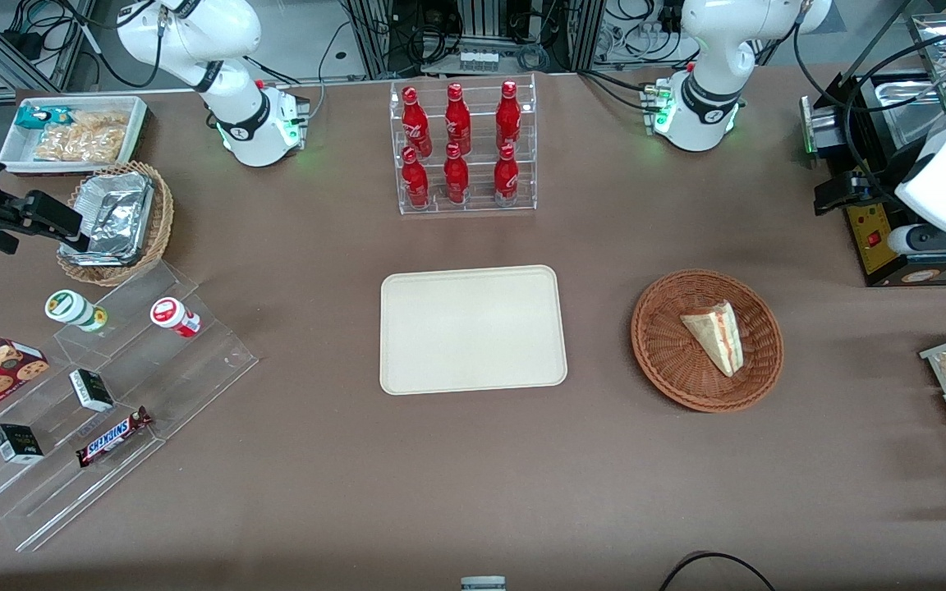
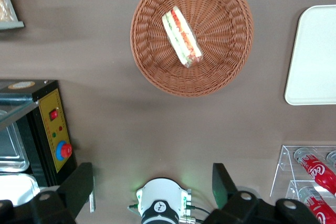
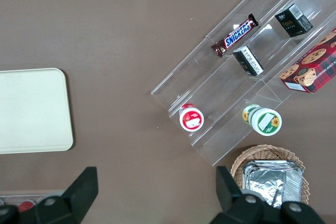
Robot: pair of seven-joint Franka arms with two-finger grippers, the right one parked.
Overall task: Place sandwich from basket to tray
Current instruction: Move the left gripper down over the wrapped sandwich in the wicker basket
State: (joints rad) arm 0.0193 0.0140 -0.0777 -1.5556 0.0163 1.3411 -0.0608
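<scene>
The sandwich (image 1: 715,335) lay in the round wicker basket (image 1: 707,340), a little toward the three o'clock side of the basket's middle as the front camera saw it, its striped red, green and yellow edge (image 2: 182,36) turned up in the wrist camera. The basket stood on the brown table (image 1: 473,476) toward the working arm's end, at about three o'clock from the cream tray (image 1: 472,329) and apart from it. The tray lay flat at the table's middle with nothing on it. At twelve o'clock from the tray, farther from the front camera, stood a clear rack of red bottles (image 1: 461,148).

The left arm's gripper (image 2: 152,190) hung high above the table, well apart from the basket, near the black machine with the yellow panel (image 2: 50,135). Its two dark fingers (image 2: 79,184) stood wide apart, released, with nothing between them, and the basket showed clear of them in the wrist view.
</scene>
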